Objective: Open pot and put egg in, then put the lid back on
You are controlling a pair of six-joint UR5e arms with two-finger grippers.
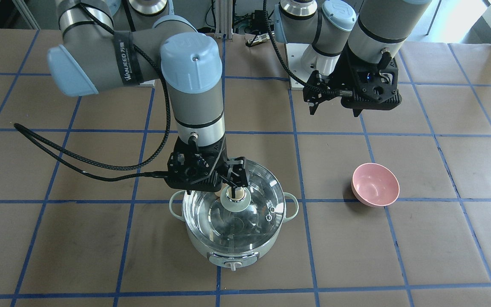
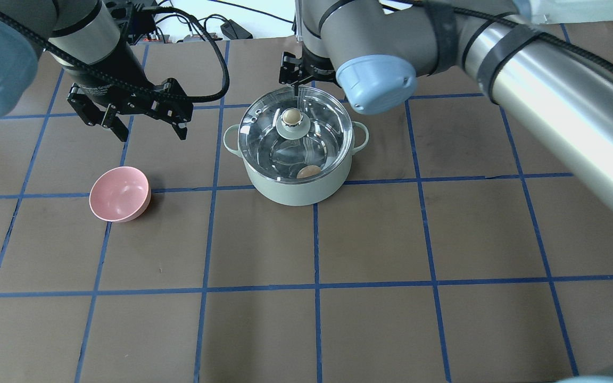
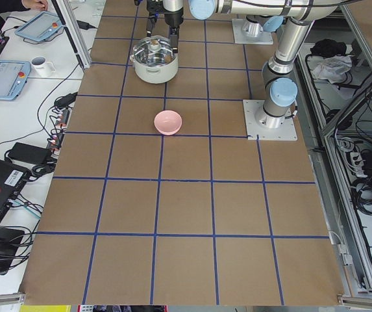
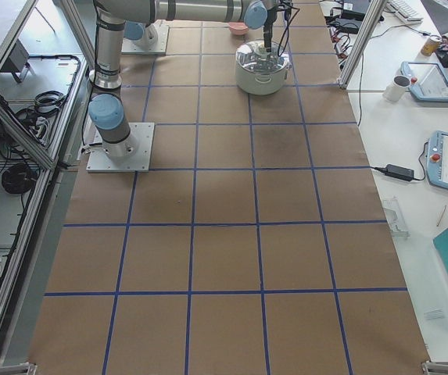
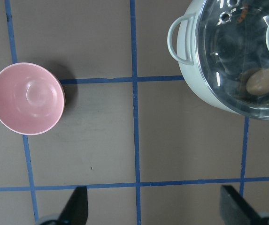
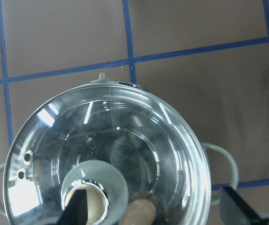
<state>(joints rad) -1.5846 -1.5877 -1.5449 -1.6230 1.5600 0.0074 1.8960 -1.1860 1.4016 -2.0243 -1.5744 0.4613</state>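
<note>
The mint-green pot (image 2: 296,191) stands on the table with the glass lid (image 2: 320,135) seated on it. The tan egg (image 2: 308,171) lies inside the pot, seen through the glass; it also shows in the left wrist view (image 5: 262,81) and the right wrist view (image 6: 139,212). My right gripper (image 1: 236,179) hovers over the lid's tan knob (image 1: 236,195). Its jaws stand wide open, and the knob (image 6: 94,199) sits close to one finger (image 6: 75,206). My left gripper (image 2: 131,119) is open and empty, above the table between the pot and a pink bowl.
An empty pink bowl (image 2: 120,193) sits on the table to the pot's left in the overhead view. The pot's loop handles (image 1: 290,204) stick out at both sides and its control knob (image 1: 233,265) faces the front camera. Blue tape lines grid the brown table.
</note>
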